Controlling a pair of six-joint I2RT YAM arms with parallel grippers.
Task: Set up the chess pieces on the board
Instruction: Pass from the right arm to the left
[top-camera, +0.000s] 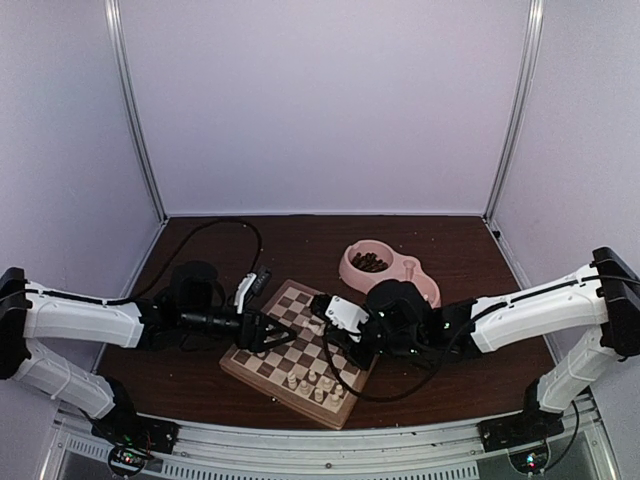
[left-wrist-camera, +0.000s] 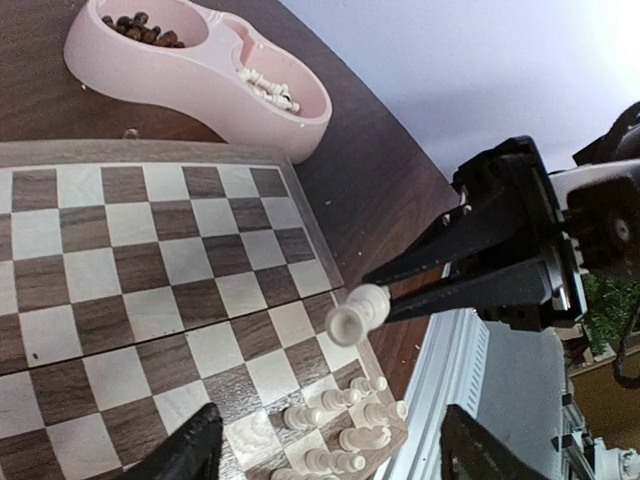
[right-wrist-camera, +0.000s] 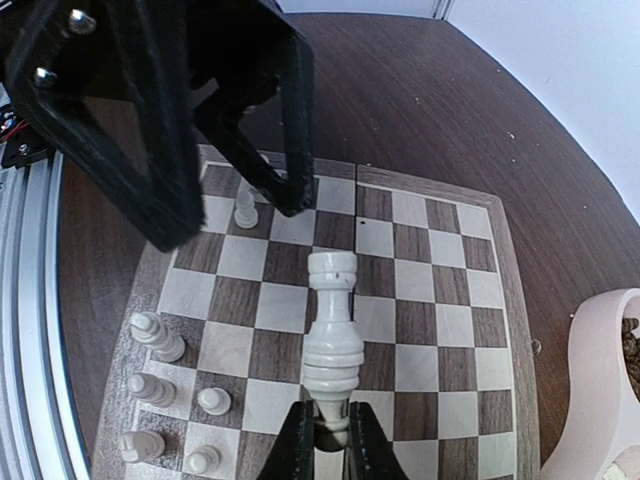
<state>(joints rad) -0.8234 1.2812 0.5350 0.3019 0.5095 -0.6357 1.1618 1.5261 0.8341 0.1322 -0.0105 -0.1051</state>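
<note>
Pinches the round foot of a pale cream turned chess piece (right-wrist-camera: 333, 320) with the right gripper (right-wrist-camera: 330, 437), above the flat checkered wooden board (right-wrist-camera: 430, 290). Shows the left gripper (left-wrist-camera: 330, 412) spread wide at the board's left edge, with its upper part cut off by the frame and the foot's underside hidden.

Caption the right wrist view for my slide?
Right claw pinches a cream chess piece by its base above the board, left claw open just beyond.
</note>
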